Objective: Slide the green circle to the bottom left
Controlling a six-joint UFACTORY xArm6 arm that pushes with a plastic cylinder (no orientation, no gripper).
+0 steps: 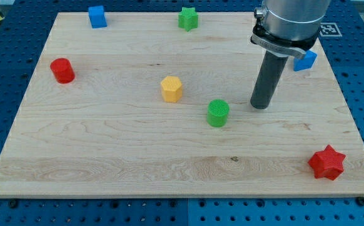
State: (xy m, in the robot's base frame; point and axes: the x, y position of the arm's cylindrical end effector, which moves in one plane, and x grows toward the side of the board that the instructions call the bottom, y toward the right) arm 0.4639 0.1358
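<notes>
**Green circle waits just off my tip, down and to the view's left**

You have no pincer to open or close here: the arm ends in a plain dark rod, so nothing is gripped and nothing can be. My tip (261, 106) rests on the wooden board (107, 157), right of centre.

The green circle (218, 113) stands upright just to the view's left of my tip and slightly lower, near it but with a strip of bare wood between them. Beyond it, further left and a little higher than my tip, sits the yellow hexagon (171, 89). The red cylinder (62, 70) is far off to the left; the blue cube (97, 16) and green star (187, 18) lie well above and left. A second blue block (305, 60) is partly hidden behind the rod, just right and above. The red star (327, 162) sits below and right.

Judging by its look, the green circle is a small, light, rigid plastic piece that should slide easily on the smooth wood. Its round wall gives you no flat face, so it will likely slip sideways off the rod if you strike off-centre. Contact it on its upper-right side, opposite the bottom-left corner, and keep the push line through its middle. That path looks clear of the yellow hexagon.
</notes>
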